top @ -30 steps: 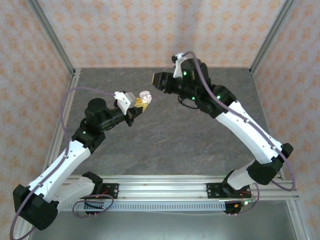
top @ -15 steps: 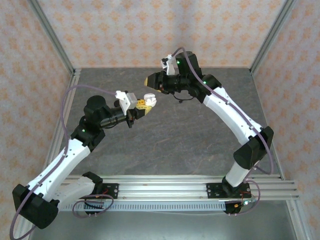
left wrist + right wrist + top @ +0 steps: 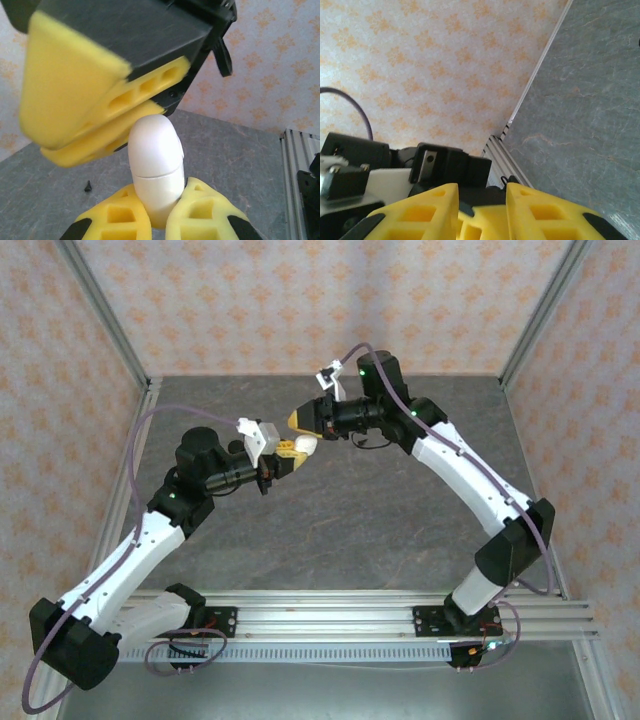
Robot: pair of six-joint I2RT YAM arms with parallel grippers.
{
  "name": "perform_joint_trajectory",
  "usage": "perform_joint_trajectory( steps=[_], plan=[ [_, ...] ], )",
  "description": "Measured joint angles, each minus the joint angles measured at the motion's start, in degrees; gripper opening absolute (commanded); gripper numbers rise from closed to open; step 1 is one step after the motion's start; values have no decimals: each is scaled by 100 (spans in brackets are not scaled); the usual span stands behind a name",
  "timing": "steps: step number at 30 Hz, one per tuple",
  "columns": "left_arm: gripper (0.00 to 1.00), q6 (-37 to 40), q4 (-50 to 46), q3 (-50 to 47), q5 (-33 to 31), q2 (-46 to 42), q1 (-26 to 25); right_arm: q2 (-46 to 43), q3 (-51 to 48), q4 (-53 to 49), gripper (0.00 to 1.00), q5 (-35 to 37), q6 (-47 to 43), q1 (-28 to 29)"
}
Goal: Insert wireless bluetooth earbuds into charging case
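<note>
At the near edge of the tabletop my two bases sit on the aluminium rail; from there both arms reach up and inward, and the grippers meet in the air above the middle of the tabletop, a little toward its far edge.

My left gripper is pinching the charging case; in the left wrist view its two yellow fingertips press against the lower half of the case from either side. The case is white, egg-shaped and on its side with its rounded end toward my right gripper; a seam runs round its middle and the lid is down.

Just beyond it hangs my right gripper, pointing at the case from the far right; its yellow fingers stand just over the case's top, and I cannot tell whether the lower one touches it. From the right wrist its fingers stand a little apart with nothing held between them.

On the grey tabletop below lies a tiny black piece, too small for me to say whether it is an earbud; behind everything rises the wall with its orange pattern.
</note>
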Motion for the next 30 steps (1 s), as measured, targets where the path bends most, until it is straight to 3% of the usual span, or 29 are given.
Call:
perform_joint_trajectory(
  steps=[8, 16, 23, 30],
  plan=[
    [0, -184, 20, 0, -70, 26, -9, -247, -96, 55, 31, -46, -254, 0],
    [0, -501, 9, 0, -219, 109, -9, -332, -278, -7, 34, 400, -577, 0],
    [0, -767, -50, 2, -721, 197, -7, -699, -422, -378, 38, 1591, -807, -48],
    [0, -1110, -511, 229, -1528, 675, -7, -1261, -1152, -387, 39, 2704, -393, -870]
  ],
)
